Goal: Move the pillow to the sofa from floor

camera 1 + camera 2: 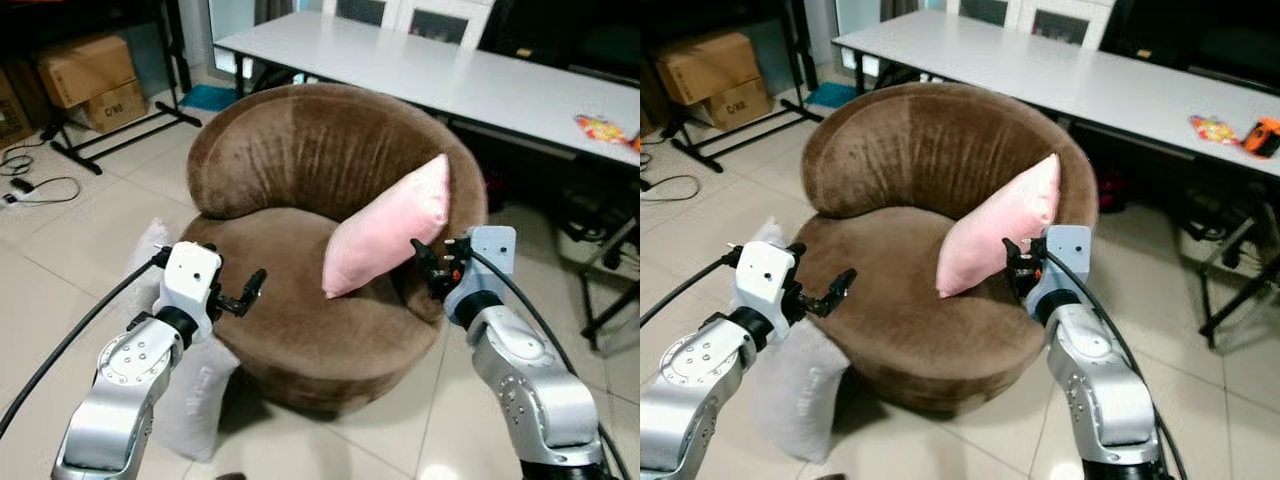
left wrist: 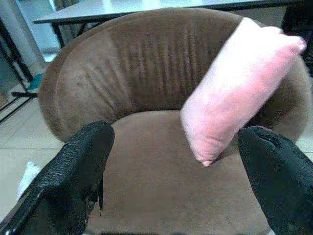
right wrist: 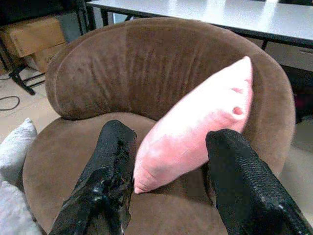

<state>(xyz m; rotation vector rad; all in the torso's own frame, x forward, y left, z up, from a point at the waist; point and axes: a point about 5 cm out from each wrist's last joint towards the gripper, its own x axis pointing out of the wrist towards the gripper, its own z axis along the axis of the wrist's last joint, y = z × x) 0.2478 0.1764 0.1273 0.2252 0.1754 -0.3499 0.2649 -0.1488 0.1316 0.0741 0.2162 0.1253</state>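
Observation:
A pink pillow (image 1: pixel 385 240) stands tilted on the seat of the round brown sofa (image 1: pixel 290 150), leaning against its right backrest. My right gripper (image 1: pixel 428 268) is open just beside the pillow's lower right edge; in the right wrist view the pink pillow (image 3: pixel 195 127) lies beyond its two spread fingers (image 3: pixel 110 161). My left gripper (image 1: pixel 245 293) is open over the seat's front left edge, holding nothing, and looks across the seat at the pink pillow (image 2: pixel 239 93). A grey pillow (image 1: pixel 195 400) lies on the floor against the sofa's left side, under my left arm.
A long white table (image 1: pixel 480 80) stands behind the sofa, with a colourful packet (image 1: pixel 603 128) on it. Cardboard boxes (image 1: pixel 85 75), a black stand (image 1: pixel 120 135) and cables (image 1: pixel 40 190) are at the far left. Black chair legs (image 1: pixel 610 290) stand at the right.

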